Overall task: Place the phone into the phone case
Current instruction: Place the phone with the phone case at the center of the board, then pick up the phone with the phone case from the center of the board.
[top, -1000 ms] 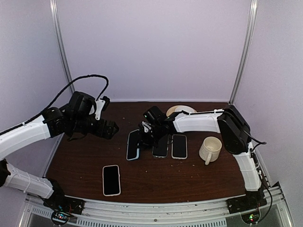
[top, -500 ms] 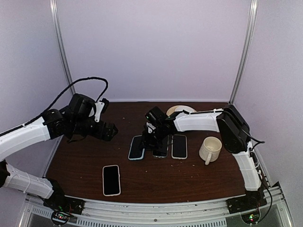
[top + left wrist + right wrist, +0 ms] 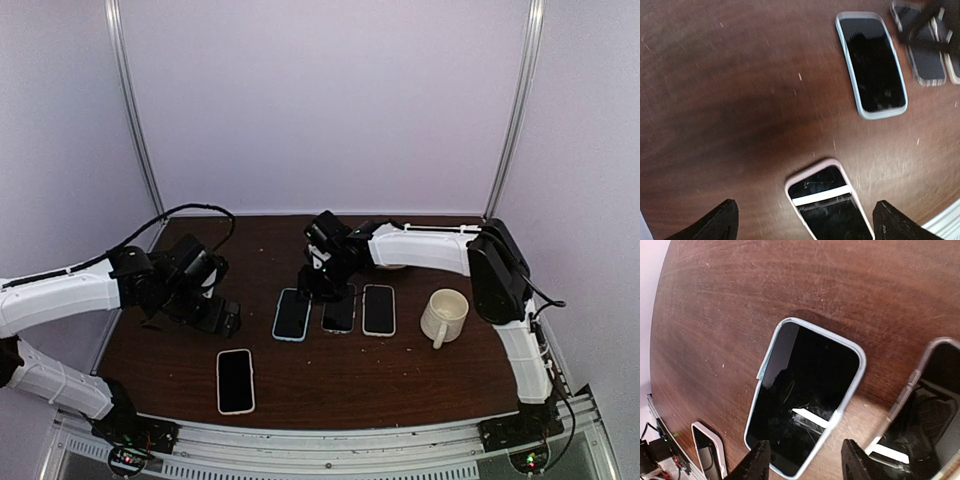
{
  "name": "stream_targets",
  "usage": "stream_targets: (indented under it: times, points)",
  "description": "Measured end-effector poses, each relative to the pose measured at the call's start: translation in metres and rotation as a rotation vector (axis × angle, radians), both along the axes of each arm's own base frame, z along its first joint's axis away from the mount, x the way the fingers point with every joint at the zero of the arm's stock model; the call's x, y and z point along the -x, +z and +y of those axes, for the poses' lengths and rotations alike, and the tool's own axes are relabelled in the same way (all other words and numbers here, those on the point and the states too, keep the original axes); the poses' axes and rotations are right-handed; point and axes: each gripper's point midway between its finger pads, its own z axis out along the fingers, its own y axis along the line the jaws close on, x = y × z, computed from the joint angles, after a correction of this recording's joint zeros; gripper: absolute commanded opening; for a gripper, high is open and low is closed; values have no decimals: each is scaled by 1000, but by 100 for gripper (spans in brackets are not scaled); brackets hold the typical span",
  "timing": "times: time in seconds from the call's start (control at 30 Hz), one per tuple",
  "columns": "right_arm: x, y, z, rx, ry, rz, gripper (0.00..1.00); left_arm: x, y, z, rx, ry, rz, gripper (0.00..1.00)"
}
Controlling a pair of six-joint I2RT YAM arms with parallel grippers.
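One phone [image 3: 291, 314] now flat

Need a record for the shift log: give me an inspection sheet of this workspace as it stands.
Surface: brown wooden table, scuffed, a few pale specks.
Job's things: blue-cased phone, middle phone and right-hand phone lie flat in a row; pale-rimmed phone lies apart, nearer the front edge.
Clutter: cream mug, upright, right of the row.
Grippers: left gripper open, empty, low, left of the row; right gripper open, empty, over the row's far end.
Cables: black cable loops above the left arm.
Surroundings: pale walls, metal posts.
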Motion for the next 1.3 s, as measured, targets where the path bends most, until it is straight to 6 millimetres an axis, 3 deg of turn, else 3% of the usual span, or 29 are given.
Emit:
stream_targets:
  times: [0.03,0.1,0.13,0.3,0.43,0.63,0.83,1.07,1.3]
  points:
    - [0,6,-2,9,3,-19,62,9,-5,-1,-15,-10,23,98]
    - [3,21,-7,36,16,-58,95,29,-15,-5,-41,-35,71,98]
    - [5,30,-10,49,23,-83,99,40,-21,-9,-50,-50,99,98]
    - [35,75,-23,76,55,-184,99,81,-45,-12,-88,-47,246,97]
    - [59,87,-34,101,72,-221,99,93,-51,-8,-109,27,278,98]
    - [82,56,-55,197,92,-201,99,86,-60,-16,-170,180,259,98]
    - [98,28,-74,281,102,-184,99,83,-85,-21,-244,289,267,97]
    - [109,33,-81,279,101,-205,100,81,-98,-34,-154,326,269,98]
    - [109,37,-83,278,94,-225,100,87,-113,-31,-162,363,304,98]
